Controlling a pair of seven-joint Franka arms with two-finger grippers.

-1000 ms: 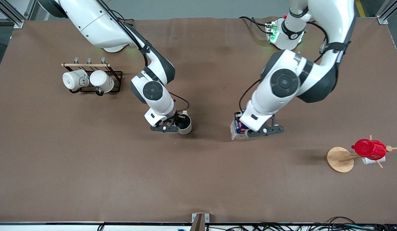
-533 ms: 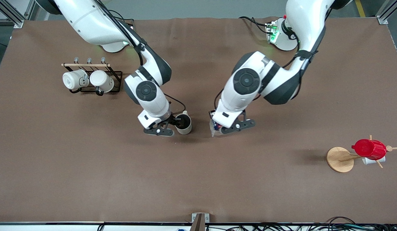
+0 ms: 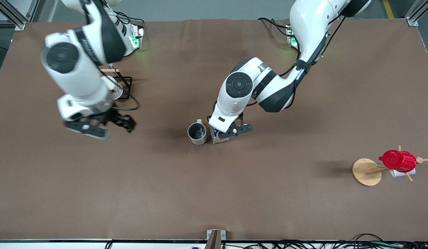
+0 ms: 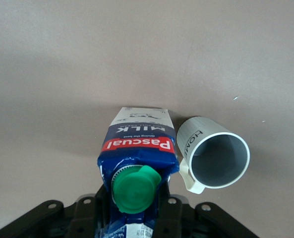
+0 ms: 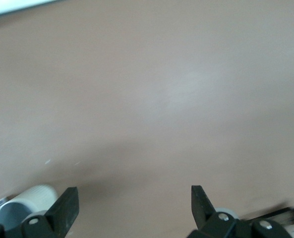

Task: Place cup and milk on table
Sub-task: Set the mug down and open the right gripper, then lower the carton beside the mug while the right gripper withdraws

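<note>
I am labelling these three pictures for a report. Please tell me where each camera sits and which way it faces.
Front view: high, across the table, facing both arms; left gripper holds the milk beside the cup; right gripper open in the air.
Left wrist view: on the left arm, looking down past its black fingers at milk and cup.
Right wrist view: on the right arm, over bare table, open fingertips showing.
Front and left wrist views share milk and cup.

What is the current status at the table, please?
Right gripper open, over bare table. Left gripper shut on milk. Cup upright on table beside milk. Nothing in the way.
</note>
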